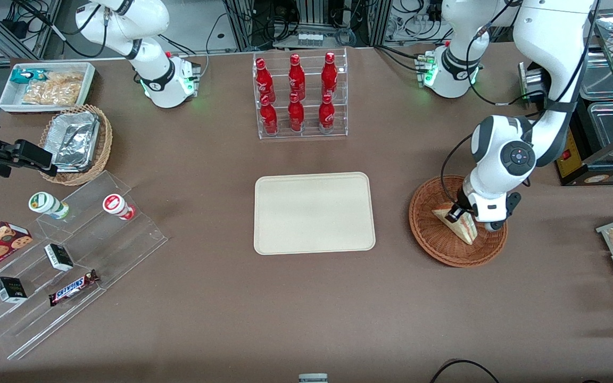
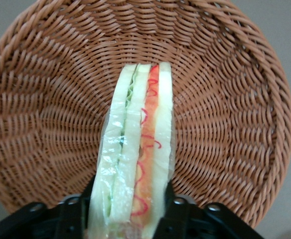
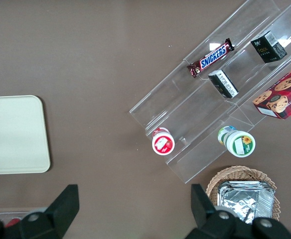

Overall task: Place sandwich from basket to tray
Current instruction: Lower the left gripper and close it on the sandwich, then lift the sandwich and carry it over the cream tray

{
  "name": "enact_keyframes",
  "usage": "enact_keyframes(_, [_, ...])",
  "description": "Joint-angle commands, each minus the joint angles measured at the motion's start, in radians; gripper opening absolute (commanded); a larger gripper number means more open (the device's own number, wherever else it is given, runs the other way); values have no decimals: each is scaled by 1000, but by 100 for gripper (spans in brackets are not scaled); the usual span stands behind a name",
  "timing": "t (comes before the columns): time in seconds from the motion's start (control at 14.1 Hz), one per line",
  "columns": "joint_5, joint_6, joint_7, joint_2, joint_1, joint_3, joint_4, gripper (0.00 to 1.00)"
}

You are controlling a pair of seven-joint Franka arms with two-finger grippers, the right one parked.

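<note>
Left gripper [image 1: 462, 217] low inside the basket [image 1: 434, 242], w/ fingers [image 2: 178, 211] closing on the sandwich [image 1: 458, 223] from both flat bread sides. In the wrist view, black fingers on either side of the outer bread slices, not yet pressed on them, sandwich standing on edge between them, cut edge w/ green and red filling layers facing the camera. Sandwich wrapped in thin clear film, wedge tip pointing toward the front camera. Cannot tell if the sandwich touches the basket bottom or hangs just above it.

Basket [image 2: 46, 99] on the brown table [image 1: 306, 308], toward the working arm's end, just beside the tray [image 1: 314, 213] but apart from it. Tray flat on the table, approx. at table centre, nothing on it. Also seen partly in the right wrist view, tray [image 3: 13, 134].

Clear rack w/ red bottles [image 1: 301, 96] farther from the front camera than the tray. Toward the parked arm's end: tan wicker basket w/ foil containers [image 1: 75, 141], white bin of snack packets [image 1: 46, 85], clear stepped stand [image 1: 67, 260] w/ Snickers bar [image 1: 72, 287], small boxes and two cups
</note>
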Motion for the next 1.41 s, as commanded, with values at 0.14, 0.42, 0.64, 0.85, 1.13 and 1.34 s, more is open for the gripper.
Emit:
enact_keyframes(0.14, [12, -344, 150, 3, -3, -17, 270, 3])
enact_keyframes(0.42, [13, -420, 292, 75, -5, -153, 421, 3])
enact_keyframes(0.64, [22, -415, 284, 195, -5, -280, 540, 0])
enact_keyframes(0.85, [136, -401, 176, 319, -113, -340, 662, 0])
enact_keyframes(1.13, [240, -371, 120, 423, -230, -342, 745, 0])
enact_keyframes(1.34, [243, -340, 106, 480, -299, -340, 803, 0])
